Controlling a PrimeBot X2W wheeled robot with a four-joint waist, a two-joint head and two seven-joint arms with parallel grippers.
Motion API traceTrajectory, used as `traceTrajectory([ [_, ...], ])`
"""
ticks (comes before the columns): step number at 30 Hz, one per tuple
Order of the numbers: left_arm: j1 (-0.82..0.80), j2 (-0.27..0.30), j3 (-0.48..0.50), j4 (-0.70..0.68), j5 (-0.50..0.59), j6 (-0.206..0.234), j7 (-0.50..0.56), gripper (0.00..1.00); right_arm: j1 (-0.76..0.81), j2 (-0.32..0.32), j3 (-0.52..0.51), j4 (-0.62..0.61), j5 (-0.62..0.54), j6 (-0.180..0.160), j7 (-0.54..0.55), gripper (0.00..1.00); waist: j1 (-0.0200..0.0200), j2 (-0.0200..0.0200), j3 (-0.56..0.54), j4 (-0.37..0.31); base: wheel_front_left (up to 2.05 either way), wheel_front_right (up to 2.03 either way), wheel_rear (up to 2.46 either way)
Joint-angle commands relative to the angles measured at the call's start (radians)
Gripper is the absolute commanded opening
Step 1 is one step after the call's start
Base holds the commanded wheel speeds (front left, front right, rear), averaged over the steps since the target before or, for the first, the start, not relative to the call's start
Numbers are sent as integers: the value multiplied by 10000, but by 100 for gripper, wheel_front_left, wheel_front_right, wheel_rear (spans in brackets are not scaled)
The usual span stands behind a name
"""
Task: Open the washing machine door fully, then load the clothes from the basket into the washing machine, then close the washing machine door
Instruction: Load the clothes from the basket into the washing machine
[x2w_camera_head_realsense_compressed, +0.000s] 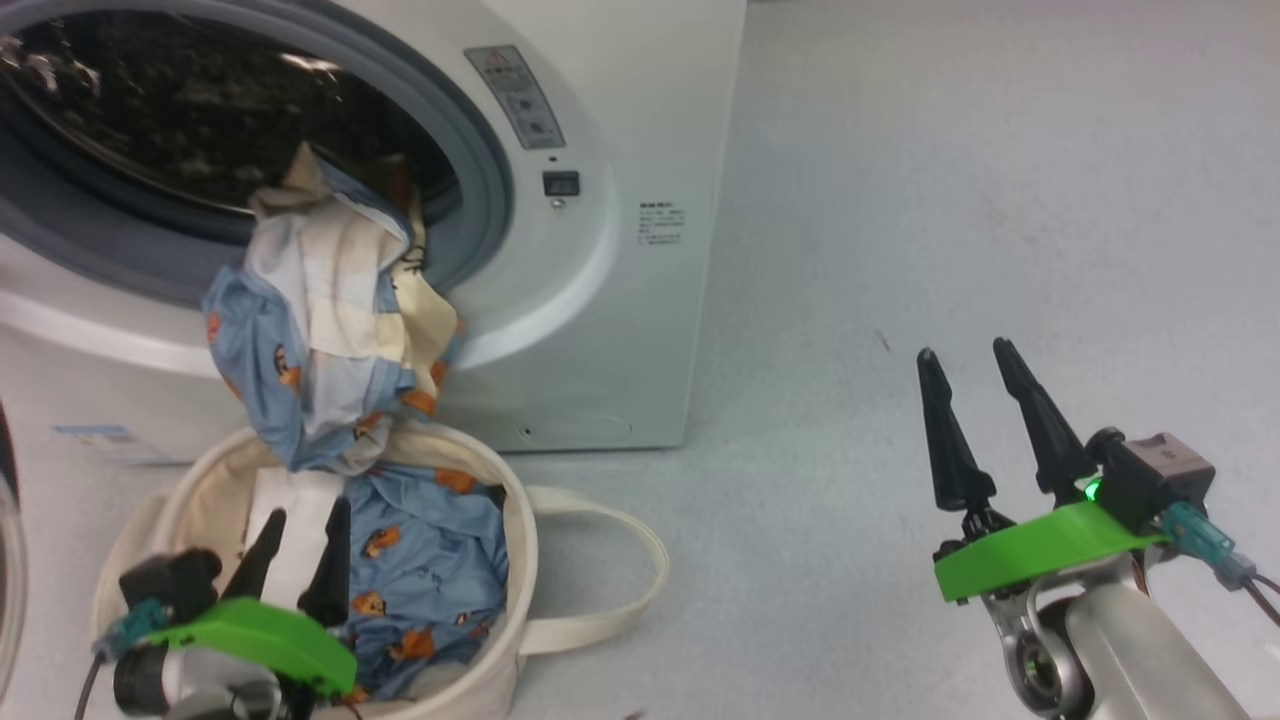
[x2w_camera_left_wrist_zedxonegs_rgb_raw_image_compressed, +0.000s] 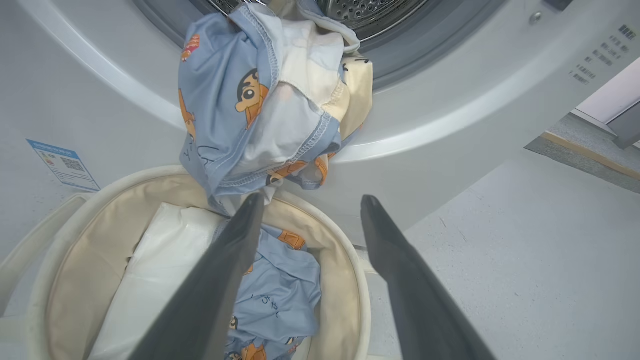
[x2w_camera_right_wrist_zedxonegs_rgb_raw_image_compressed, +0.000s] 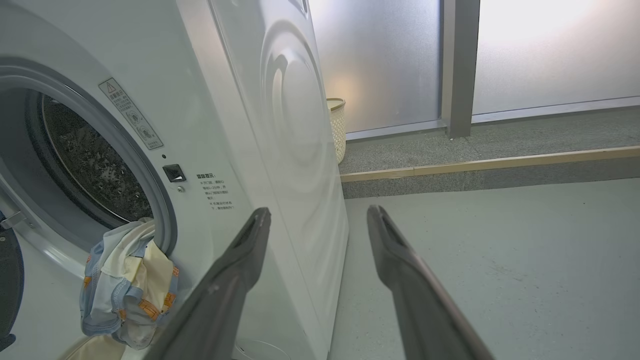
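Left gripper: my fingers apart, empty, over basket.
I should pinch clothes deep, lift clear, push well inside drum.

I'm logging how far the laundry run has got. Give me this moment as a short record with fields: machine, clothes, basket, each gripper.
machine: washing machine, drum mouth uncovered
hanging clothes: draped over the drum's lip, dangling down to the basket
basket clothes: printed blue fabric lying beside a white pad
basket: on the floor, right in front of the machine
left gripper: open, over the basket, holding nothing
right gripper: open, over the floor to the machine's right, holding nothing
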Motion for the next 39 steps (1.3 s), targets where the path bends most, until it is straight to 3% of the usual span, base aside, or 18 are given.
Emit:
traceTrajectory([
  [1,-583,297,170,66,-171,-57,-120,100,-348,-128,165,-389,-55,6,-122,100,-1,-1,390,-205,0,0,0],
  [17,-3550,1015,-454,3865,-1286,-57,-120,100,-1214,-280,-46,-1154,-512,6,-122,100,-1,-1,3125,-1347,0,0,0],
  [27,-5079,1586,-900,4626,-1868,-57,-72,100,-1394,-303,-546,-1646,-854,6,-122,100,-1,-1,4398,-1726,0,0,0],
  [34,-5726,1985,-619,4524,-1716,-26,-115,100,-1384,-258,-752,-1791,-941,6,-122,100,-1,-1,4684,-1689,0,0,0],
  [35,-5729,2010,-558,4397,-1637,-26,-116,95,-1387,-248,-768,-1796,-951,6,-122,100,-1,-1,4697,-1672,0,0,0],
  [36,-5708,2012,-469,4277,-1582,-27,-116,43,-1399,-235,-771,-1800,-959,6,-122,100,-1,-1,4705,-1655,0,0,0],
  [37,-5674,2006,-394,4159,-1512,-28,-117,0,-1413,-218,-768,-1803,-963,6,-122,100,-1,-1,4705,-1634,0,0,0],
  [39,-5599,1986,-247,3838,-1314,-32,-118,0,-1434,-198,-772,-1789,-972,6,-122,100,-1,-1,4683,-1571,0,0,0],
])
